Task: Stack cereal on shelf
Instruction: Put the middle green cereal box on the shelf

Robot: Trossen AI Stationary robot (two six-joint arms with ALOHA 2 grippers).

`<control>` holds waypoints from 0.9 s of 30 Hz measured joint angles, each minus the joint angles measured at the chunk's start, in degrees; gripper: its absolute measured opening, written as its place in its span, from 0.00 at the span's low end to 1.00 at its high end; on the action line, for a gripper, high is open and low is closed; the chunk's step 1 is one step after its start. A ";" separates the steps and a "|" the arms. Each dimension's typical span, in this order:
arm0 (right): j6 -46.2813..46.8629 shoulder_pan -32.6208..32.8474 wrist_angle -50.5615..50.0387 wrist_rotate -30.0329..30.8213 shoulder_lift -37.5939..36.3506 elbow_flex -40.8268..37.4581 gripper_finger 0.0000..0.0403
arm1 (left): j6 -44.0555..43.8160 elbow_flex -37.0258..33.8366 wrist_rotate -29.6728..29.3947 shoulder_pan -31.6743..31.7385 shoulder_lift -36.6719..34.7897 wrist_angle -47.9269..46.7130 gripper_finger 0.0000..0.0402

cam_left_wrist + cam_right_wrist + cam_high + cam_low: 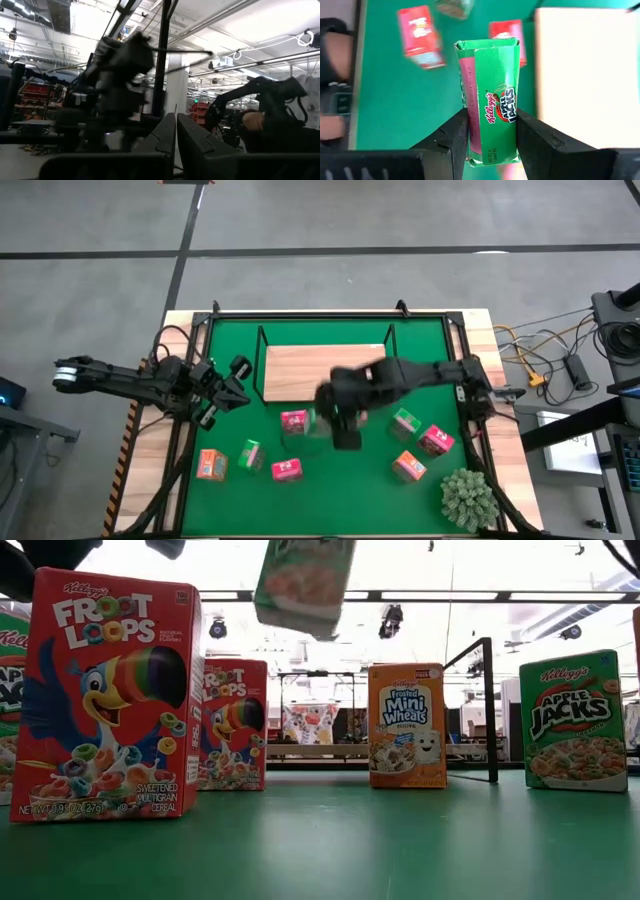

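- Green mat [230,490] is covering our table, and on it the shelf [300,370] is lying as a bare light-wood board with thin black wire frames at its ends.
- We are holding our right gripper [491,131] just off the shelf's near edge, its fingers pressing both sides of a green cereal box [492,107] reading "Kellogg's Apple Jacks".
- In the low view that box [305,580] is hanging above the mat, tilted.
- We are resting our left gripper [176,136] beyond the shelf's left end, its fingers pressed together on nothing.
- On the mat in front of the shelf other boxes are standing: red "Froot Loops" boxes [105,695], one reading "Sweetened Multigrain Cereal", orange "Frosted Mini Wheats" boxes [407,725] and two more green "Apple Jacks" boxes [573,720].
- A spiky grey-green plant [467,498] is sitting well off the shelf's right end.
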 joint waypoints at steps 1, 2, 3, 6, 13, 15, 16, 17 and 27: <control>-1.88 -1.72 0.75 0.80 -0.08 0.00 0.34 | -0.04 0.00 0.00 0.00 -0.13 -0.14 0.00; -4.06 -3.46 1.39 1.70 -0.08 0.00 0.34 | -0.02 0.00 0.01 0.00 -0.18 -0.07 0.00; -6.24 -5.31 2.01 2.37 -0.06 0.00 0.34 | -0.02 0.00 0.02 0.00 -0.25 -0.04 0.00; -12.43 -11.03 6.26 2.64 0.59 -0.09 0.34 | -0.11 0.00 0.01 0.00 -0.44 -0.09 0.00; -21.59 -23.44 17.46 -2.92 6.11 -0.24 0.32 | -0.17 0.00 0.02 0.00 -1.78 -0.06 0.00; -21.64 -26.16 20.31 -7.72 8.43 -0.24 0.32 | -0.53 0.00 0.20 0.01 -2.32 -0.09 0.00; -21.64 -27.20 20.93 -9.83 9.63 -0.24 0.32 | -0.69 0.00 0.74 0.01 -2.52 -0.08 0.00; -21.72 -28.01 20.89 -11.62 10.82 -0.20 0.32 | -0.97 -0.01 1.53 0.01 -2.70 -0.09 0.00; -23.75 -31.02 20.35 -14.23 16.07 0.33 0.33 | -1.49 0.00 4.50 0.00 -3.60 -0.15 0.00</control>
